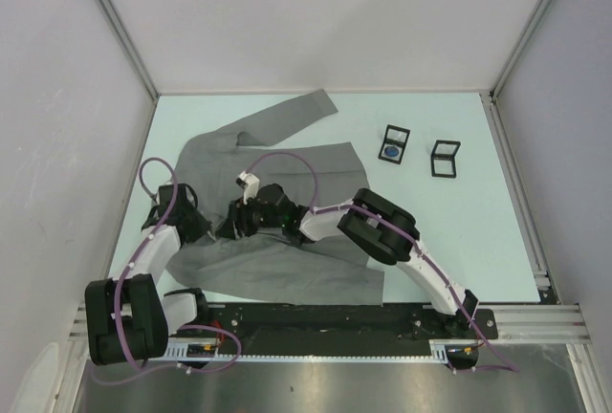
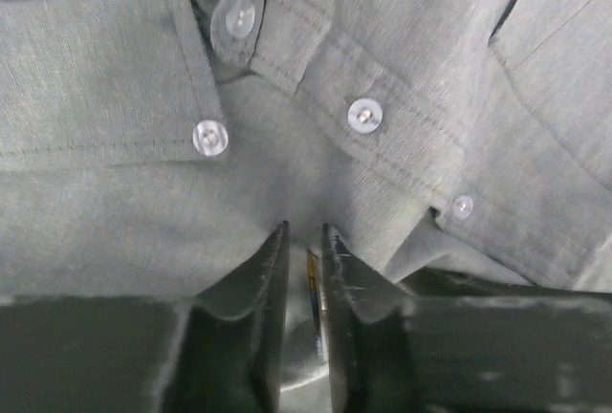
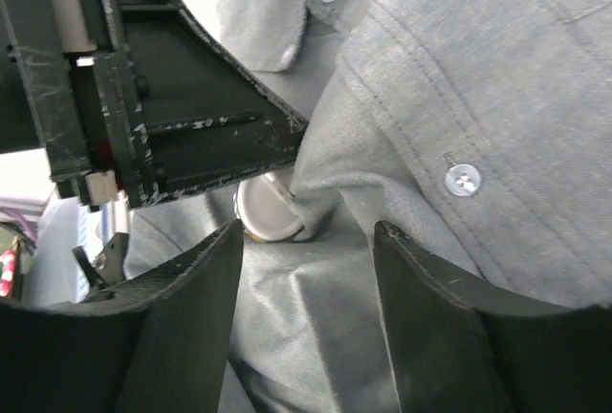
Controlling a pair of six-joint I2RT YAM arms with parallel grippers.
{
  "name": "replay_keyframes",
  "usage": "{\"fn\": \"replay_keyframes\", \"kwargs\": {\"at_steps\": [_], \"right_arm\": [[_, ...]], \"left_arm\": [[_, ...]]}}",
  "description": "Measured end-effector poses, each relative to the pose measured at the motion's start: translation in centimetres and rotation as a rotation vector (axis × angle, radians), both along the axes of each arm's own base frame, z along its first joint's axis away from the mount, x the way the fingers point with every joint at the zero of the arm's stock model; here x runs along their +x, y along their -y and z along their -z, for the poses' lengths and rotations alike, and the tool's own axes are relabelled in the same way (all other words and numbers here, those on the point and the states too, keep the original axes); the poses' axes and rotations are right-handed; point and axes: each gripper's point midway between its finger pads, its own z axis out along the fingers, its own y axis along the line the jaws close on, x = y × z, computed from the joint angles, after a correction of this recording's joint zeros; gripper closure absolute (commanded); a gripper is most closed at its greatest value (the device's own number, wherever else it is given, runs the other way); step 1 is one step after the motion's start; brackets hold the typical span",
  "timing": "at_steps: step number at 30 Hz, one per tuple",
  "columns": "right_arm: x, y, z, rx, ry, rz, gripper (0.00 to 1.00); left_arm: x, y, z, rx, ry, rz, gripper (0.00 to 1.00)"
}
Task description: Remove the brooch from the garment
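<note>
Apparently mid-detach: garment [image 1: 325, 160] flat on table [image 1: 459, 231], round silver brooch [image 3: 268, 210] in a cloth pucker at its front, left end effector [image 2: 304, 241] barely parted there, grip unclear, right end effector [image 3: 308, 229] spread wide facing it; next move calls for closing on the brooch and pulling clear.

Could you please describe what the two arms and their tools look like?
The left arm and right arm have white links between bulky black joints, each trailing a looping purple cable. The left tool and right tool each have two black wedge-shaped fingers, scuffed with pale scratches.
</note>
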Motion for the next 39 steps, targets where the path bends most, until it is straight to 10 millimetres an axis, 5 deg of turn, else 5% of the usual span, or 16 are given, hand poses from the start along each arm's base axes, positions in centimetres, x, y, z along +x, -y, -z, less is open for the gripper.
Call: {"fn": "replay_keyframes", "kwargs": {"at_steps": [7, 16, 29, 39], "right_arm": [[0.3, 0.2, 0.2, -0.024, 0.024, 0.007, 0.37], [-0.1, -0.8, 0.0, -0.072, 0.089, 0.001, 0.58], [-2.0, -1.9, 0.2, -0.103, 0.176, -0.024, 0.43], [-1.3, -2.2, -0.2, -0.13, 0.224, 0.005, 0.64]], "left_arm": [[-0.3, 0.1, -0.2, -0.001, 0.0, 0.003, 0.54], [0.0, 0.1, -0.7, -0.001, 0.015, 0.002, 0.54], [0.0, -0.4, -1.2, -0.006, 0.036, -0.032, 0.45], [-0.1, -0.8, -1.4, -0.006, 0.038, -0.05, 0.4]]}}
